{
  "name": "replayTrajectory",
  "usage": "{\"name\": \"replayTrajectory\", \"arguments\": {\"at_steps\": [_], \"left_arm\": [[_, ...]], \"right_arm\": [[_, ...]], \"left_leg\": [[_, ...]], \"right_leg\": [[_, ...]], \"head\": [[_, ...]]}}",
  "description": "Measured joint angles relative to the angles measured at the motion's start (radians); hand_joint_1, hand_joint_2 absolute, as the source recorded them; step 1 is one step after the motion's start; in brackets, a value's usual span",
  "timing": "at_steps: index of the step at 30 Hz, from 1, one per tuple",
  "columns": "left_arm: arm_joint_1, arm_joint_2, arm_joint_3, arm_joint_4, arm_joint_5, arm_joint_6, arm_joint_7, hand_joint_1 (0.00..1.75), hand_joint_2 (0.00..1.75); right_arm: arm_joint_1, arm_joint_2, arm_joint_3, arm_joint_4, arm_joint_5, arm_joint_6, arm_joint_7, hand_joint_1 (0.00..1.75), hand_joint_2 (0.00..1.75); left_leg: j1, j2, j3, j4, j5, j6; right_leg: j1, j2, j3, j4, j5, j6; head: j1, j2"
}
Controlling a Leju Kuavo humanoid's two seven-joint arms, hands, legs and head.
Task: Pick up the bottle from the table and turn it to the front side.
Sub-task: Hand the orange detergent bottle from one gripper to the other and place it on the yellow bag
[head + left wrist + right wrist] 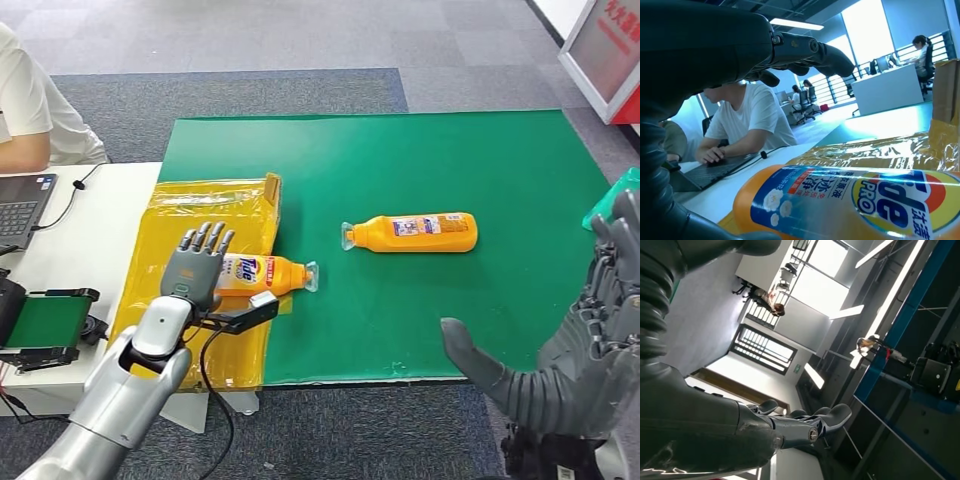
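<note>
An orange Tide bottle [266,272] lies on its side on a cardboard box covered in yellow tape, its blue label up and its clear cap toward the green mat. My left hand [198,262] is over its base end with straight, spread fingers; in the left wrist view the bottle [851,205] lies just below the fingers [810,50], which are not closed on it. A second orange bottle [415,232] lies mid-mat, cap pointing left. My right hand [581,340] is open at the mat's near right corner, thumb out, holding nothing.
The green mat [453,150] covers the table on the right. On the white desk [83,230] to the left are a laptop [23,205], a cable and a small green-topped device [45,320]. A person in a white shirt [30,100] sits at the far left.
</note>
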Motion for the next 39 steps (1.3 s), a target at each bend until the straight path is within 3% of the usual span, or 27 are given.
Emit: {"name": "replayTrajectory", "arguments": {"at_steps": [7, 12, 17, 21, 25, 33, 39], "left_arm": [[0.032, -0.076, 0.129, -0.042, 0.012, 0.027, -0.121, 0.0, 1.75], [0.088, -0.159, 0.284, -0.131, 0.144, 0.032, -0.246, 0.0, 1.75], [0.125, -0.216, 0.406, -0.223, 0.306, -0.029, -0.294, 0.0, 1.75], [0.155, -0.238, 0.451, -0.271, 0.383, -0.029, -0.319, 0.0, 1.75], [0.195, -0.253, 0.486, -0.325, 0.52, -0.076, -0.333, 0.0, 1.75], [0.273, -0.259, 0.523, -0.385, 0.816, -0.181, -0.332, 0.0, 1.75], [0.296, -0.248, 0.548, -0.397, 0.869, -0.201, -0.337, 0.0, 1.75]], "right_arm": [[0.0, 0.0, -0.005, -0.014, 0.022, 0.011, 0.036, 0.0, 1.75], [0.001, 0.0, -0.006, -0.006, 0.07, 0.11, 0.156, 0.0, 1.75], [-0.006, 0.0, -0.002, 0.04, 0.004, 0.196, 0.233, 0.0, 1.75], [-0.024, 0.002, 0.0, 0.089, -0.019, 0.226, 0.266, 0.0, 1.75], [-0.056, 0.003, 0.018, 0.163, 0.048, 0.223, 0.287, 0.0, 1.75], [-0.157, 0.005, 0.041, 0.406, -0.047, 0.271, 0.333, 0.0, 1.75], [-0.212, 0.008, 0.042, 0.53, -0.068, 0.272, 0.336, 0.0, 1.75]], "left_leg": [[0.0, 0.0, 0.0, 0.0, 0.0, 0.0], [0.0, 0.0, 0.0, 0.0, 0.0, 0.0], [0.0, 0.0, -0.001, 0.0, 0.0, 0.0], [0.0, 0.0, -0.001, 0.0, 0.0, 0.0], [0.0, 0.0, -0.001, 0.0, 0.0, 0.0], [0.0, 0.0, -0.001, 0.0, 0.001, 0.0], [0.0, 0.0, -0.001, 0.0, 0.001, 0.001]], "right_leg": [[0.0, 0.0, 0.0, 0.0, 0.0, 0.0], [0.0, 0.0, 0.0, 0.0, 0.0, 0.0], [0.0, 0.0, 0.0, 0.0, 0.0, 0.0], [0.0, 0.0, 0.0, 0.0, 0.0, 0.0], [0.0, 0.0, 0.0, 0.0, 0.0, 0.0], [0.001, 0.0, 0.0, 0.0, 0.0, 0.0], [0.001, -0.001, 0.0, 0.0, 0.0, 0.0]], "head": [[0.0, 0.0], [0.0, 0.0], [0.0, 0.0], [0.0, 0.0], [0.0, 0.0], [0.0, 0.0], [0.0, 0.0]]}}
